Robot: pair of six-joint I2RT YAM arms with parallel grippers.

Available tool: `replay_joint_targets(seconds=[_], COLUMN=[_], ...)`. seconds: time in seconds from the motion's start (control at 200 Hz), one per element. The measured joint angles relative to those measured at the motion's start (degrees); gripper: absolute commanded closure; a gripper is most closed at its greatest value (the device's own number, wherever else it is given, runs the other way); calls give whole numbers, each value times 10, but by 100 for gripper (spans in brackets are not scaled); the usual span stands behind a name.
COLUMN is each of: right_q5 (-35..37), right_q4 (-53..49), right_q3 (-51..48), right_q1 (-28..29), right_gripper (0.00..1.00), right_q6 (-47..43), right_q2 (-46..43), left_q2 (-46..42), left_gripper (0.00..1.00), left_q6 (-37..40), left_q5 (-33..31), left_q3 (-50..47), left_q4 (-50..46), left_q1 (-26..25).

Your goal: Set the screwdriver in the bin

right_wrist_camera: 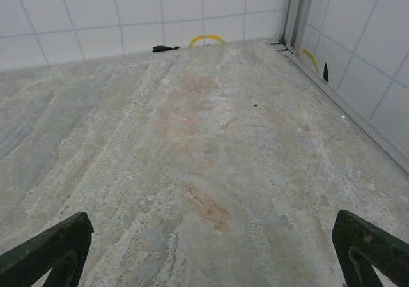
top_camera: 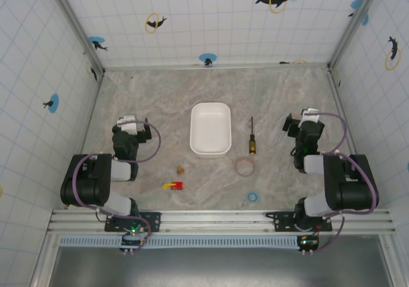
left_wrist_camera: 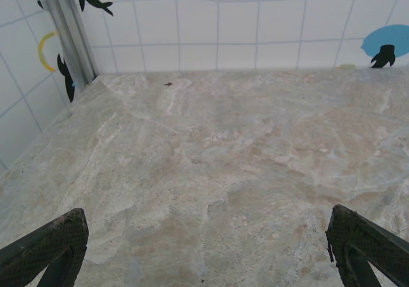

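Observation:
The white bin (top_camera: 210, 128) sits mid-table with nothing in it. Just to its right the slim screwdriver (top_camera: 252, 137) lies on the marble, dark shaft pointing away, yellow-orange and black handle toward the arms. My left gripper (top_camera: 131, 122) rests left of the bin, open, its dark fingertips (left_wrist_camera: 48, 245) spread wide over bare table. My right gripper (top_camera: 305, 119) sits to the right of the screwdriver, also open, with fingertips (right_wrist_camera: 367, 245) far apart and nothing between them.
A tan ring (top_camera: 243, 166) lies near the screwdriver's handle, a small blue ring (top_camera: 253, 197) closer to the front edge. A red-and-yellow piece (top_camera: 172, 185) and a tiny brown bit (top_camera: 181, 169) lie front left. Tiled walls enclose the table.

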Motion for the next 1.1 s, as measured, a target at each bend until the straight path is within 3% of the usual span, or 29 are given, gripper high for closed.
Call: replay_joint_targets(seconds=[0.08, 0.245, 0.441, 0.561, 0.756, 0.896, 1.097], right_q5=[4, 7, -31, -79, -126, -146, -159], right_q4=[-36, -163, -372, -497, -657, -722, -764], right_q3=[18, 87, 229, 306, 371, 391, 424], right_q1=[0, 3, 6, 19, 75, 110, 165], right_gripper=[1, 1, 1, 1, 1, 0, 8], right_q6=[0, 10, 44, 64, 85, 103, 120], right_q2=[-23, -84, -99, -78, -9, 35, 86], left_q2=[-1, -66, -139, -132, -100, -89, -85], left_gripper=[3, 3, 3, 2, 2, 2, 2], left_q6=[0, -3, -41, -73, -126, -153, -168], left_q5=[-2, -7, 61, 108, 163, 186, 209], left_q3=[5, 98, 231, 288, 292, 290, 289], left_q4=[-6, -166, -321, -398, -474, -503, -529], left_q1=[0, 0, -2, -11, -28, -28, -32])
